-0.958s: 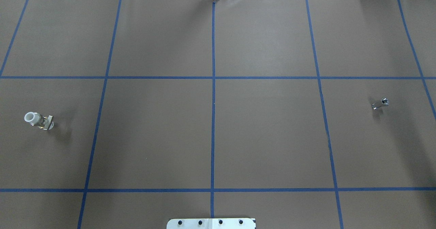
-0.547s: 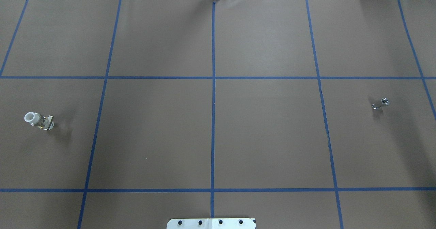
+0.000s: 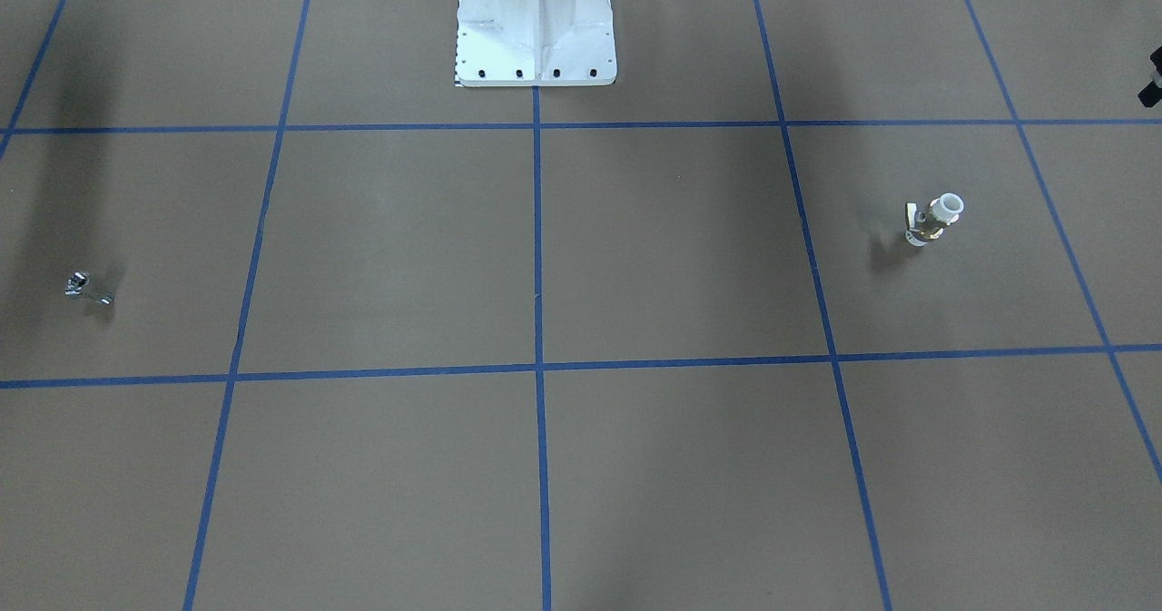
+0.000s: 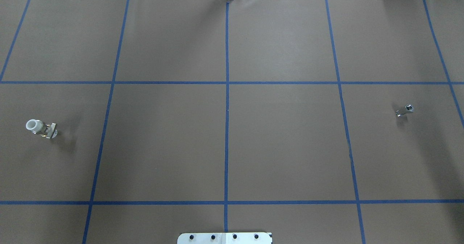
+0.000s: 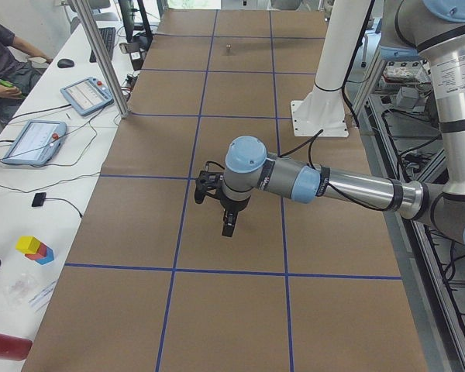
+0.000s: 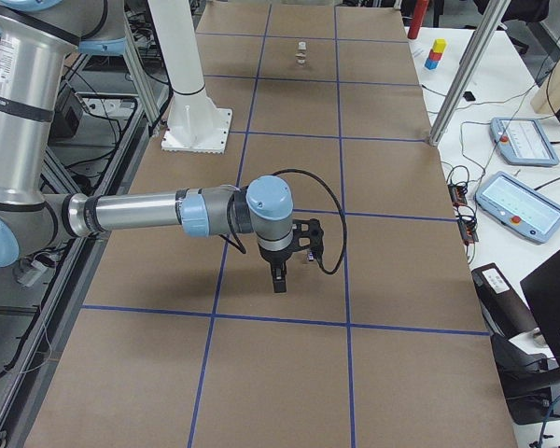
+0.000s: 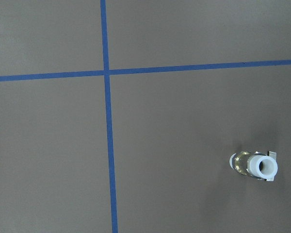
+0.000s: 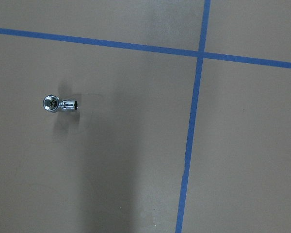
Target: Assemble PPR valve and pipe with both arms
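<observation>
The PPR valve [image 4: 40, 128] stands on the brown table at my far left, white ring end up; it also shows in the front view [image 3: 935, 218] and at the lower right of the left wrist view [image 7: 256, 166]. The pipe [image 4: 405, 110] lies at my far right, and also shows in the front view [image 3: 86, 289] and the right wrist view [image 8: 58, 103]. My left gripper [image 5: 227, 231] hangs high over the table, pointing down. My right gripper [image 6: 279, 283] does the same. Both show only in the side views, and both are open.
The white bolted pedestal [image 3: 536, 39] stands at the middle of the robot's edge. Blue tape lines divide the table into a grid. A metal post [image 5: 101, 54] and tablets [image 5: 85, 94] stand along the operators' side, where a person [image 5: 0, 54] sits.
</observation>
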